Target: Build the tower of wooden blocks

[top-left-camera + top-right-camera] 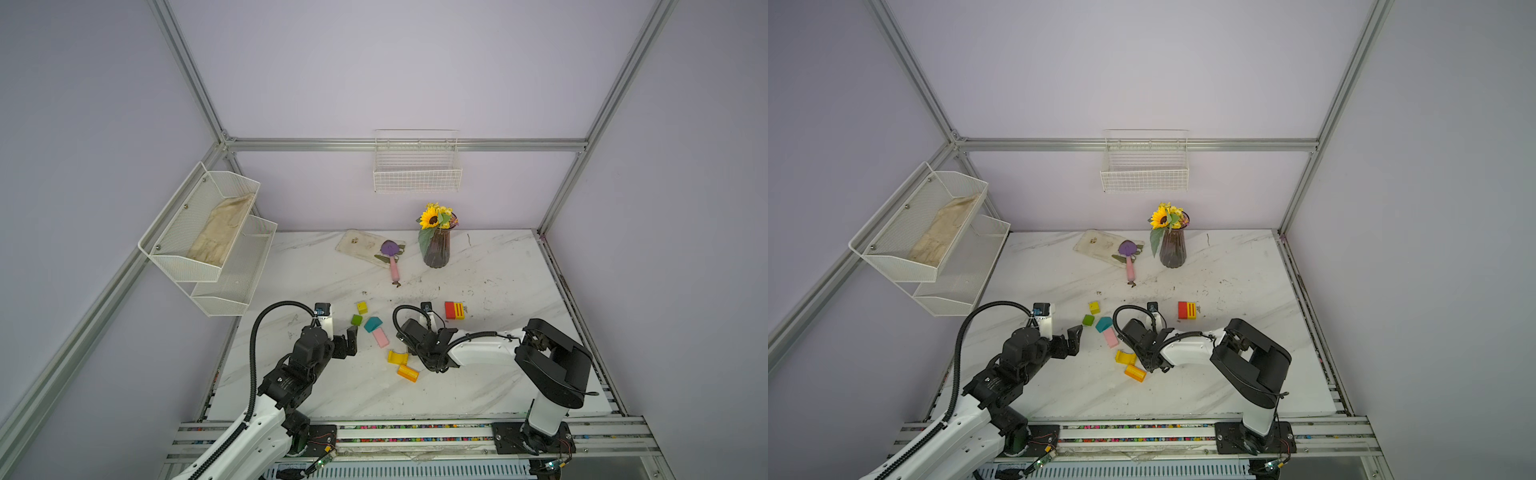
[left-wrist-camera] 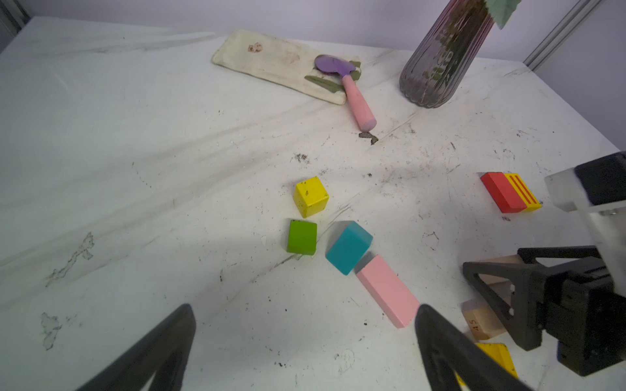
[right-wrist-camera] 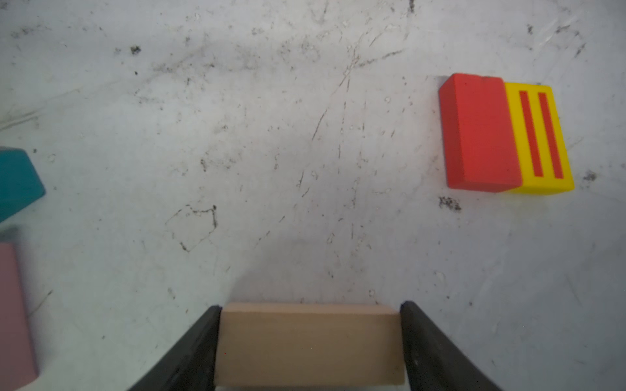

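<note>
Wood blocks (image 1: 372,324) lie loose on the marble table (image 1: 498,270), none stacked yet. The tan bar (image 3: 310,343) is clamped end to end in my right gripper (image 3: 310,306), down near the tabletop. I judge it light, rigid and smooth-faced, so a pinch on its short ends could let it pivot, and I'd carry it level. The red block (image 3: 481,132) touches the striped yellow block (image 3: 538,135), well apart from the bar. My left gripper (image 2: 305,308) hangs spread wide and empty, just beside the pink block (image 2: 386,291).
</note>
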{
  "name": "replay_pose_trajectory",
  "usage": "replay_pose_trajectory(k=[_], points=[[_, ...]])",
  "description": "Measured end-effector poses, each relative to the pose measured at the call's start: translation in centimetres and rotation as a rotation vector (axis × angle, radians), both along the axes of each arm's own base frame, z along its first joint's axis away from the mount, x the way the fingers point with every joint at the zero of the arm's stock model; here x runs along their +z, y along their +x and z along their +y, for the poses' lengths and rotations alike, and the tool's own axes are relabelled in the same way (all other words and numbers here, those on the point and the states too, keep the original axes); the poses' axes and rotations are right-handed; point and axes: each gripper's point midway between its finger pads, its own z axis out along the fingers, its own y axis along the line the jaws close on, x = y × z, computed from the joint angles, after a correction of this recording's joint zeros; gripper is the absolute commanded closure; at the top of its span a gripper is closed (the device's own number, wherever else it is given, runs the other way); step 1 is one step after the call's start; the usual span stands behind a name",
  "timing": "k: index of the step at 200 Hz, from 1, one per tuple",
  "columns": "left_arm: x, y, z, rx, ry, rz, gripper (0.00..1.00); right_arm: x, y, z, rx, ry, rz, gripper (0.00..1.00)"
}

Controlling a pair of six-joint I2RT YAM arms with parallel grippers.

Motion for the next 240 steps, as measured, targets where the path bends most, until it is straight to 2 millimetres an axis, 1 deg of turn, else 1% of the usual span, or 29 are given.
replay_pose_trajectory(k=[11, 25, 42, 53, 75, 87, 112, 127, 144, 152, 171, 186, 203, 215, 227, 240], points=[[0.2, 0.1, 0.2, 0.000, -0.034, 0.001, 0.01, 0.4, 0.0, -0.4, -0.003, 0.001, -0.001, 0.34], [1.1, 0.2, 0.5, -0.004, -0.085, -0.020, 0.01, 1.1, 0.2, -1.0, -0.009, 0.007, -0.011, 0.35], [1.9, 0.3, 0.7, -0.009, -0.128, -0.040, 0.00, 2.5, 0.9, -1.6, -0.021, 0.022, -0.032, 0.37], [2.3, 0.3, 0.4, -0.026, -0.147, -0.053, 0.00, 3.4, 1.4, -2.2, -0.035, 0.031, -0.047, 0.38], [2.9, 0.0, -0.5, -0.084, -0.176, -0.065, 0.00, 5.2, 2.6, -3.8, -0.066, 0.032, -0.080, 0.38], [3.2, -0.1, -0.7, -0.094, -0.182, -0.073, 0.00, 6.0, 3.2, -4.8, -0.084, 0.032, -0.097, 0.38], [3.7, -0.2, -0.4, -0.082, -0.184, -0.095, 0.00, 7.5, 4.5, -7.0, -0.119, 0.025, -0.120, 0.39], [3.6, -0.2, -0.1, -0.061, -0.186, -0.091, 0.00, 8.3, 5.2, -8.5, -0.143, 0.014, -0.131, 0.39], [3.2, -0.1, 0.2, -0.030, -0.201, -0.071, 0.00, 9.0, 5.9, -9.9, -0.160, 0.003, -0.143, 0.40], [3.0, 0.0, 0.5, -0.010, -0.200, -0.062, 0.00, 9.1, 6.1, -10.3, -0.165, -0.005, -0.146, 0.42], [1.6, 0.1, 1.4, 0.044, -0.189, -0.009, 0.00, 9.0, 6.3, -10.8, -0.154, -0.025, -0.138, 0.43], [1.2, 0.6, 1.4, 0.019, -0.232, 0.017, 0.00, 8.8, 6.5, -10.8, -0.136, -0.037, -0.125, 0.45], [0.7, 2.0, 1.7, -0.034, -0.374, 0.032, 0.00, 8.3, 6.9, -10.6, -0.120, -0.053, -0.111, 0.46], [-0.2, 2.8, 2.7, -0.048, -0.499, 0.055, 0.00, 7.5, 7.2, -10.6, -0.110, -0.068, -0.094, 0.47], [-1.4, 3.0, 3.2, -0.065, -0.599, 0.097, 0.00, 6.6, 7.3, -10.8, -0.104, -0.082, -0.070, 0.48], [-1.7, 2.7, 2.8, -0.114, -0.665, 0.122, 0.00, 5.9, 7.3, -10.9, -0.095, -0.092, -0.048, 0.48]])
